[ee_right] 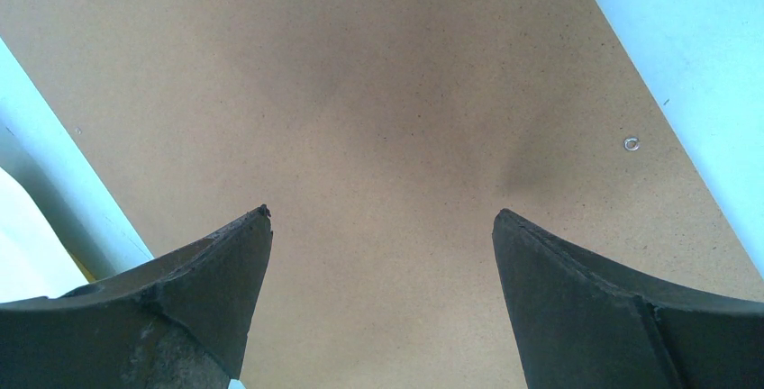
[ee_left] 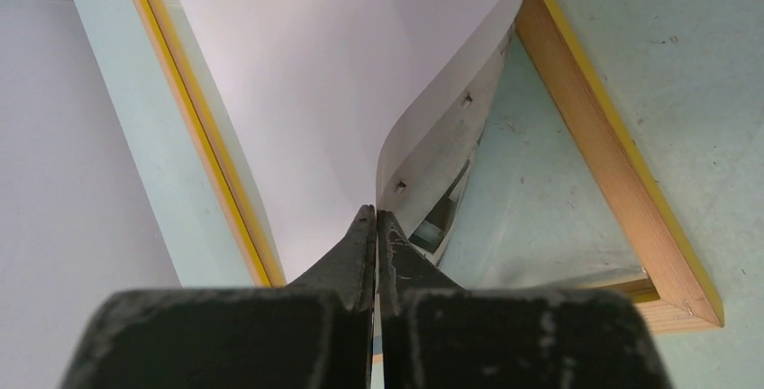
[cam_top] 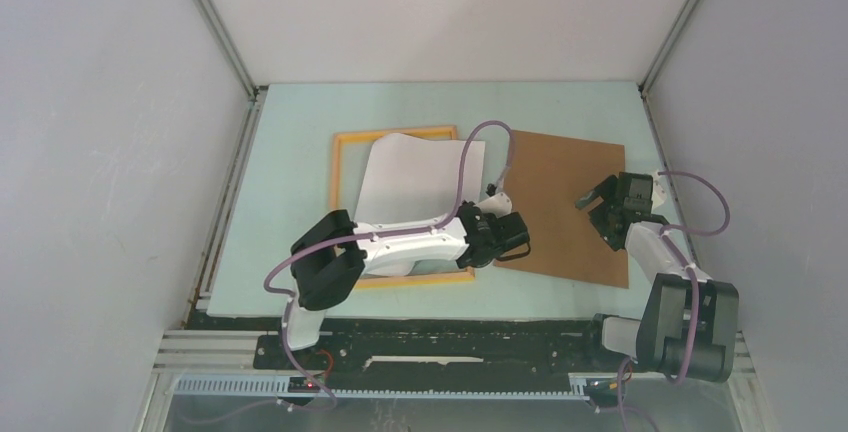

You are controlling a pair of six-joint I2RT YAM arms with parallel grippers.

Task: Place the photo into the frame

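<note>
The left end effector [ee_left: 374,216] is clamped on the near edge of the photo [ee_left: 306,83]. The print bows white-back-up over the frame [ee_left: 590,150], its far edge reaching the 12 o'clock rail.

Seating looks under way. The next move calls for lowering and flattening the print inside the rails.

The right end effector [ee_right: 383,218], jaws apart, hovers over the backing sheet [ee_right: 378,74], at 3 o'clock of the frame.

The counter [cam_top: 290,152] is pale green, with grey walls [cam_top: 100,152] around it.
</note>
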